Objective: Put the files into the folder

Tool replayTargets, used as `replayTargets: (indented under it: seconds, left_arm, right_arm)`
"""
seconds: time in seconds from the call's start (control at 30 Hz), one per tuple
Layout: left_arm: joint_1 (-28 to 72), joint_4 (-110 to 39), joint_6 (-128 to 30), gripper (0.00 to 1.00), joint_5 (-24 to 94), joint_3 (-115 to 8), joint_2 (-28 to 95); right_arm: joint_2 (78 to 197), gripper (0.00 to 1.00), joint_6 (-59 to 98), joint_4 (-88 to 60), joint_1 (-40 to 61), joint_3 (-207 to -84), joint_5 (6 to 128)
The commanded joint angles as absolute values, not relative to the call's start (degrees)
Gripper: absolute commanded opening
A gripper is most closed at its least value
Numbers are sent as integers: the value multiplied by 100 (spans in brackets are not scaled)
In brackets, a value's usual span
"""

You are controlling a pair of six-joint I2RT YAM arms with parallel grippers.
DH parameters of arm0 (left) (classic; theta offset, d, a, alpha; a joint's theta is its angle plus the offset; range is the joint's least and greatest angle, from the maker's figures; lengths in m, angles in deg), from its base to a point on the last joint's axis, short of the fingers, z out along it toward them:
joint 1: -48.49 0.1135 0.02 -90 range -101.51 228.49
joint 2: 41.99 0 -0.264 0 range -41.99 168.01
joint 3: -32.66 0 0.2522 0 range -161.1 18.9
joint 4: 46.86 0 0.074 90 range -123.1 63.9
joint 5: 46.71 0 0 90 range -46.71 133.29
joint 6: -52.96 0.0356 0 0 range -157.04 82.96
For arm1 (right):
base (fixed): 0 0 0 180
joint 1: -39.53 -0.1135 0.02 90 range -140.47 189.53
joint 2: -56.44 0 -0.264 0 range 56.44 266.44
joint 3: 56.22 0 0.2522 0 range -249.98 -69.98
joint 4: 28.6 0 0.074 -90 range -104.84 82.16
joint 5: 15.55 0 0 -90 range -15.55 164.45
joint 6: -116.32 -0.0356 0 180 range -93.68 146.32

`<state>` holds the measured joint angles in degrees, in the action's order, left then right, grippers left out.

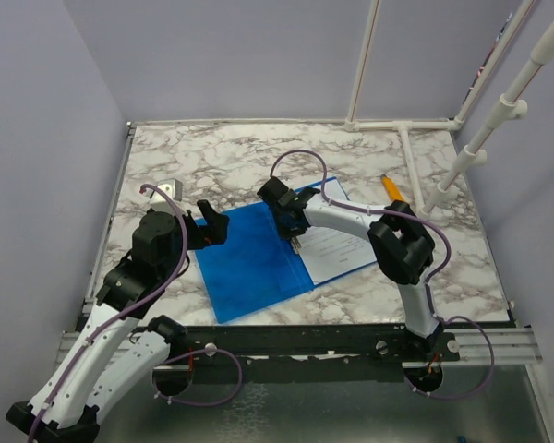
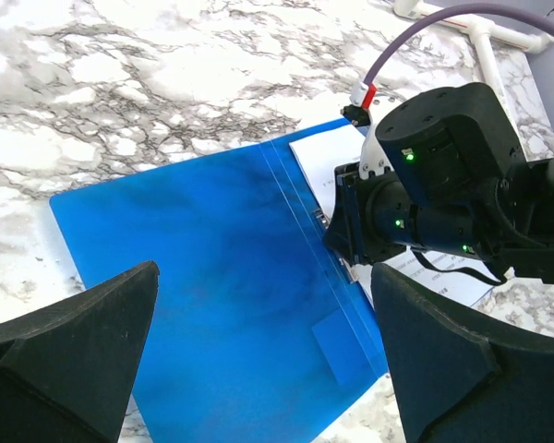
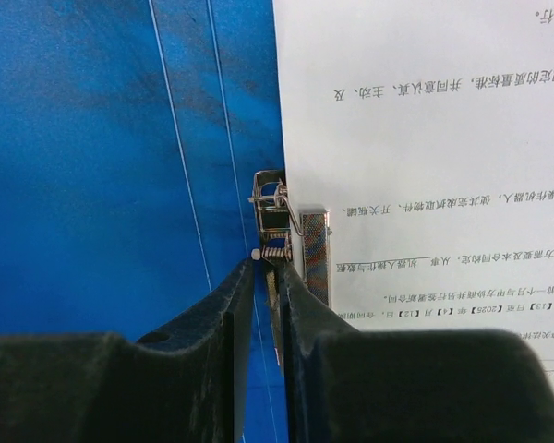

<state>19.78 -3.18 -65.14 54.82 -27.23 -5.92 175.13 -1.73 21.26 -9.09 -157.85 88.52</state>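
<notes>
- The marbled bench [image 1: 222, 148] carries everything. The folder [image 1: 249, 258] lies open and skewed around its middle, a little toward the near edge, with one blue cover flat on the left-edge side.
- The files [image 1: 337, 249] rest on the folder's other leaf, the one toward the right edge. Their inner edge is tight against the spine.
- The right pincer [image 3: 266, 272] is down at that spine, its tips almost together with only a slit between them. They are nosed onto the spring end of the metal clip [image 3: 295, 235], and I cannot tell whether any metal is pinched yet.
- My read is that the job right now is working that clip so the sheets get held. To do it well, keep the tips square on the lever and off the paper, and press straight. A crooked push could slip off the spring or drag the sheets askew.
- The left pincer [image 2: 263, 272] hangs wide open and holds nothing, over the flat cover on the left-edge side. It is too high up to pin the cover if the folder skids.
- A white pipe frame [image 1: 415, 125] runs along the far and right edges, well apart and no bother.
- An orange pen [image 1: 391, 187] lies toward the far right corner, near the files. It could snag if the folder slides that way.
- The small grey object [image 1: 171, 187] toward the left edge is the left arm's own wrist camera.
</notes>
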Motion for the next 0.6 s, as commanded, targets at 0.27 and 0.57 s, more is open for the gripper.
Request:
replayTargets:
  seconds: [0.27,0.57]
  left_arm:
    - [2001,-270,-6374,99,5802,-2523,-668]
    - [2001,-269,-6435,99,5883,-2487,-631]
  right_arm:
    - [17691,15,-235,2193,-867,-15671,8986]
    - [17614,1,-328,2209,-871,-15462,9172]
